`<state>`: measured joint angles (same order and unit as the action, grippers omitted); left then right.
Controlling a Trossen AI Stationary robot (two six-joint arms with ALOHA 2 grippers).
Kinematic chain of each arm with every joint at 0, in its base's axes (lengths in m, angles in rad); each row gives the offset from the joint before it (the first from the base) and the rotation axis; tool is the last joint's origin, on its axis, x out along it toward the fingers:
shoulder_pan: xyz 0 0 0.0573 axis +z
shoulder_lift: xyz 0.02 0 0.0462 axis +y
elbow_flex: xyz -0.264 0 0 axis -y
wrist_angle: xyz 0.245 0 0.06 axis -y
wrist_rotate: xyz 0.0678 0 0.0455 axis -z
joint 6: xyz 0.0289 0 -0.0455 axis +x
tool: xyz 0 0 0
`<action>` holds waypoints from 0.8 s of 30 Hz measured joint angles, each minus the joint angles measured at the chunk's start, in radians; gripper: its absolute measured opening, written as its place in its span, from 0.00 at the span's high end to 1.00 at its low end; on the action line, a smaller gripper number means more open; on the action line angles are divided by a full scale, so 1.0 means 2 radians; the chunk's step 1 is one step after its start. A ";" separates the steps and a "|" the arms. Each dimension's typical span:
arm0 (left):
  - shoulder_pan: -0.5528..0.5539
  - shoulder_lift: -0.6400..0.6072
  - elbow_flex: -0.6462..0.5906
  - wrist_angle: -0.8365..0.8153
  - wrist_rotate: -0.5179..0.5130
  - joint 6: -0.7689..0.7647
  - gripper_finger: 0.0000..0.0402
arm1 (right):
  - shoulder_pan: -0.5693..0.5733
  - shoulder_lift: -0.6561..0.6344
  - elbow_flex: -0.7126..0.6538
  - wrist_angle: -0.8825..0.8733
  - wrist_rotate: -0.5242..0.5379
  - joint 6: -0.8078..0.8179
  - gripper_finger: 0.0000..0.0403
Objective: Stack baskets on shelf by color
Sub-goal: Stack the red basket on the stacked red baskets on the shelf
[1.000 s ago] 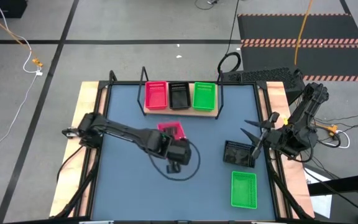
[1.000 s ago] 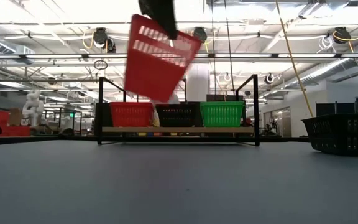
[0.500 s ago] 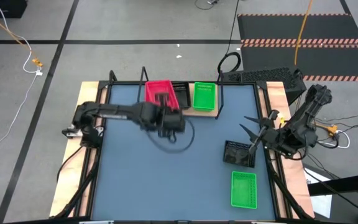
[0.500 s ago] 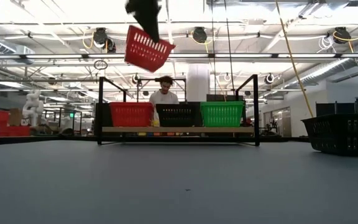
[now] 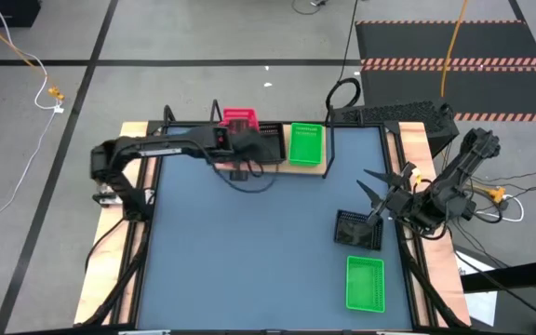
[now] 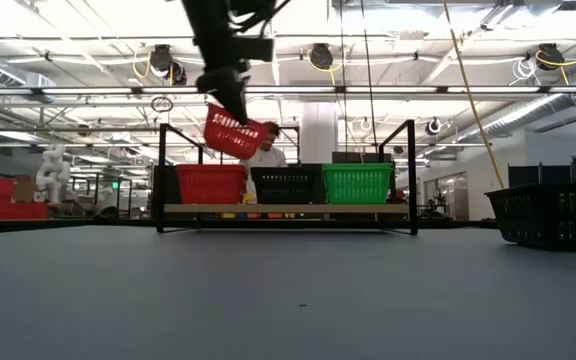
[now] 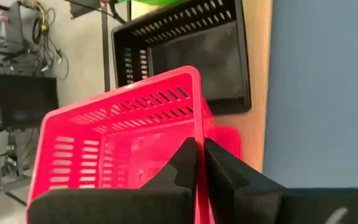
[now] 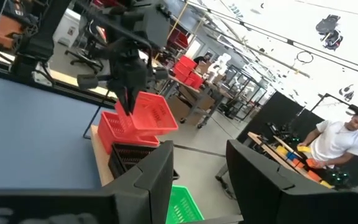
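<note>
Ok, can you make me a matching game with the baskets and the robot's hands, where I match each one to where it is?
Things:
1. held red basket
2. black basket on the table
3. green basket on the table
4. right gripper

Places:
A. lies nearest the table's front edge, on the right
B. tilted in the air above the shelf's red basket, pinched by the left gripper
C. fingers open, above the table's right side
D. on the table right beside the right arm

Pairs: 1-B, 2-D, 3-A, 4-C
</note>
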<state>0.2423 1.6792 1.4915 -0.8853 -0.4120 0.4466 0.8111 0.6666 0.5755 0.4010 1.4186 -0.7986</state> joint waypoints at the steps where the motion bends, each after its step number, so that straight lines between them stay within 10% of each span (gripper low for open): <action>1: 0.005 -0.014 -0.019 0.013 0.003 0.003 0.96 | -0.002 0.000 0.000 -0.002 0.000 0.000 0.65; 12: 0.062 -0.124 -0.217 0.181 0.065 0.062 0.93 | -0.034 0.000 0.000 -0.010 -0.003 0.005 0.65; 24: 0.079 -0.133 -0.255 0.226 0.129 0.074 0.92 | -0.069 0.000 0.000 -0.036 -0.004 0.035 0.65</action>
<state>0.4000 1.4139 0.9813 -0.4340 -0.1539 0.5953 0.6729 0.6666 0.5755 0.3286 1.4113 -0.7285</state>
